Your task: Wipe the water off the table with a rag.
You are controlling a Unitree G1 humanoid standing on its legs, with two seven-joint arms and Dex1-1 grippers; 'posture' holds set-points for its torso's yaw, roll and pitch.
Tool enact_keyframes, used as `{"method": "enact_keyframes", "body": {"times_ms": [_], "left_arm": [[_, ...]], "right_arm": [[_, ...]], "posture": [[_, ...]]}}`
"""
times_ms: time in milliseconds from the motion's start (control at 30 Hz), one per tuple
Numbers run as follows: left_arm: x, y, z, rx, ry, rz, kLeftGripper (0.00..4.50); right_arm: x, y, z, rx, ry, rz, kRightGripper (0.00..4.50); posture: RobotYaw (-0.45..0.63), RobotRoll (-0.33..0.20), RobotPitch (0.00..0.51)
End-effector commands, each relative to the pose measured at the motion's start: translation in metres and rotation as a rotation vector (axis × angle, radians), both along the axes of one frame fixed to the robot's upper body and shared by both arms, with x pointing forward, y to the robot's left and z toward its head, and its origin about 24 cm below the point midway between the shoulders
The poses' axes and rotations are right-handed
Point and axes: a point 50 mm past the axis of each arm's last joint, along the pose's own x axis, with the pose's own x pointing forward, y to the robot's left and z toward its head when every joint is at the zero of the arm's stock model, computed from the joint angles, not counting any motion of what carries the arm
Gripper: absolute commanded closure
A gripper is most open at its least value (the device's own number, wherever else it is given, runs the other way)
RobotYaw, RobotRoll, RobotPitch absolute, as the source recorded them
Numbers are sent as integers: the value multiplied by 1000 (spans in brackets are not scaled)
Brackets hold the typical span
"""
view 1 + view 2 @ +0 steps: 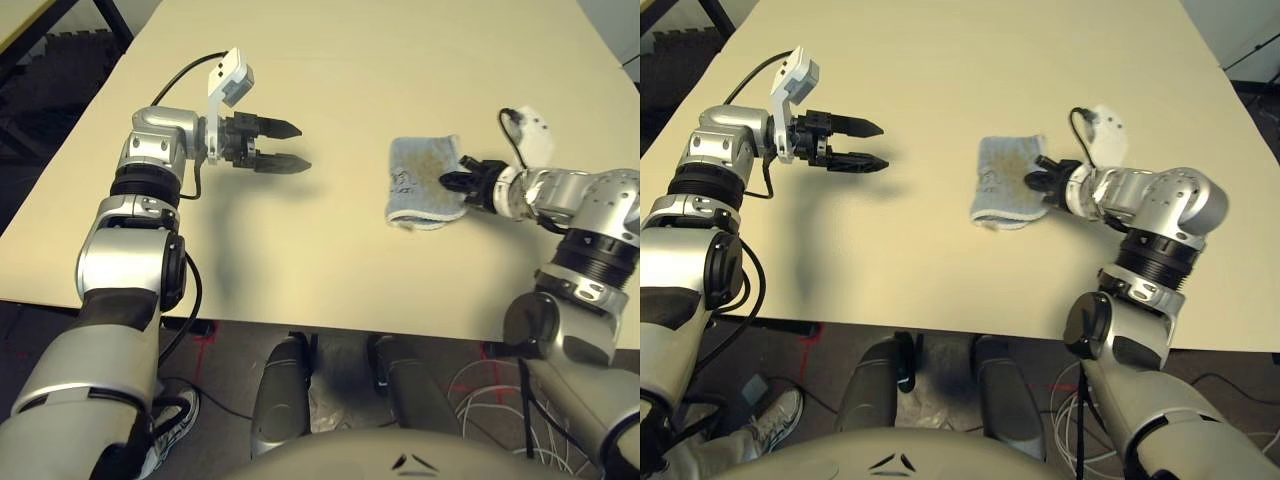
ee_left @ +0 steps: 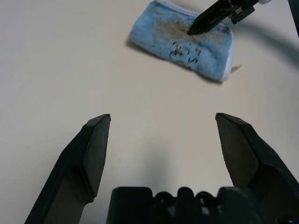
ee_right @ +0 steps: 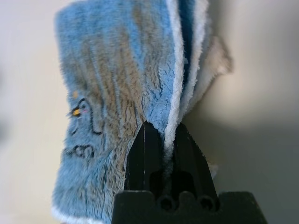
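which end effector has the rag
The right end effector, its fingers pinched on the rag. The left end effector hangs open over bare table.

Jaws tight on rag [image 3: 117,93] edge

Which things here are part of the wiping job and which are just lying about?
Part of the job:
- rag, pinched at its edge by the right gripper
- table
- left gripper, open above the table

Lying about:
- white cables on the floor
- a person's sneaker
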Motion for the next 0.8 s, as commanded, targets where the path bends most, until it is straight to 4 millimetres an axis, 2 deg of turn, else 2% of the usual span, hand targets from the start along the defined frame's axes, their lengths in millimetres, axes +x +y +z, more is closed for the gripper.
{"method": "enact_keyframes", "body": {"times_ms": [33,100,233,300,433,500,600,700,800], "left_arm": [[1,-5,1,22,-6,-16,0],[1,-6,1,22,-8,-20,0],[2,-7,4,23,-11,-25,0],[2,-8,4,21,-12,-27,0],[2,-9,5,19,-17,-30,0],[3,-10,5,17,-19,-30,0],[2,-10,4,14,-17,-35,0],[1,-7,2,14,-13,-31,0],[0,-4,0,17,-6,-27,0]], "right_arm": [[7,0,10,-17,-50,-7,4497],[13,10,23,4,-94,21,4497],[24,59,63,77,-218,165,4497],[26,84,76,126,-249,230,4497],[27,130,86,221,-269,349,4497],[29,141,76,226,-247,356,4497],[34,142,43,180,-174,339,4497],[33,123,9,121,-78,275,4497],[25,103,-9,87,-19,247,4497]], "posture": [[-75,0,211],[-82,0,205],[-86,0,200],[-84,0,200],[-88,0,197],[-79,0,194],[-69,0,194],[-60,0,197],[-57,0,201]]}}
